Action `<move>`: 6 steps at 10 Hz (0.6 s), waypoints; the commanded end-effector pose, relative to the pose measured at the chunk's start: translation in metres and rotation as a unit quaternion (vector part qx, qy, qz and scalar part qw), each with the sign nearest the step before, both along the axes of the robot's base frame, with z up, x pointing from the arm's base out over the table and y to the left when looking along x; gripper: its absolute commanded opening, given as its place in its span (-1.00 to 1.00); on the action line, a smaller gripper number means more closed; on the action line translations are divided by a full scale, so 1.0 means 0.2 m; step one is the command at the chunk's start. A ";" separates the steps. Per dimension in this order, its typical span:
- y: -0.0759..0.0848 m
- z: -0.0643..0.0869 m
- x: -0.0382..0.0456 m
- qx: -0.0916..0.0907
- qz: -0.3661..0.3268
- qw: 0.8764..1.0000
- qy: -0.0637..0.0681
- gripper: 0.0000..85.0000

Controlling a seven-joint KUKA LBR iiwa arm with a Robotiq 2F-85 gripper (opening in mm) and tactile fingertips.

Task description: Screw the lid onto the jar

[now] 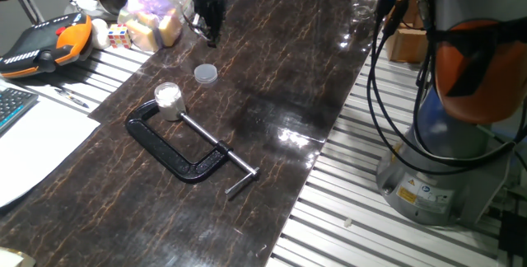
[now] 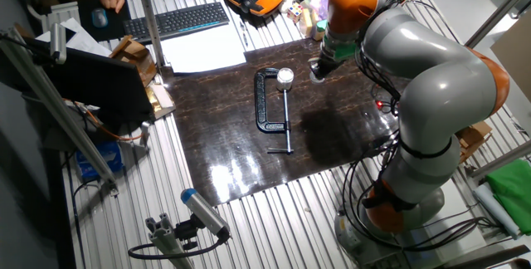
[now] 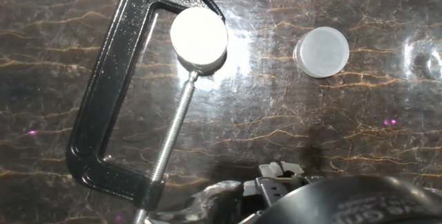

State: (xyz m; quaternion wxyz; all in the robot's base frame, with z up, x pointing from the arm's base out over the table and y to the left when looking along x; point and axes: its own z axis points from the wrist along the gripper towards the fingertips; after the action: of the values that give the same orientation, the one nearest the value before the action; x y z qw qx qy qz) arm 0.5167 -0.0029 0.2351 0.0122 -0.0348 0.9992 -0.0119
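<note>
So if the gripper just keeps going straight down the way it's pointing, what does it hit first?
Probably bare tabletop. The gripper points down at the dark surface, apart from the lid and the clamped jar; depth is hard to judge.

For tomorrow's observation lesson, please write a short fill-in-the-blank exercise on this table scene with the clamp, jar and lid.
1. The jar stands inside the mouth of the black ____.
2. The lid lies flat on the dark ____, apart from the jar.
3. The gripper holds ____.
4. The jar's opening is ____, since the lid is not yet on it.

Missing words: C-clamp; table; nothing; uncovered
</note>
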 end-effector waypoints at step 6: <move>-0.12 -0.15 0.104 0.007 -0.007 1.000 -0.004 -0.98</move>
State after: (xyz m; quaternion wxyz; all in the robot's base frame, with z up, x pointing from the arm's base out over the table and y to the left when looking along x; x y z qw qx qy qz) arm 0.5382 -0.0279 0.2036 0.0149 -0.0274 0.9995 -0.0056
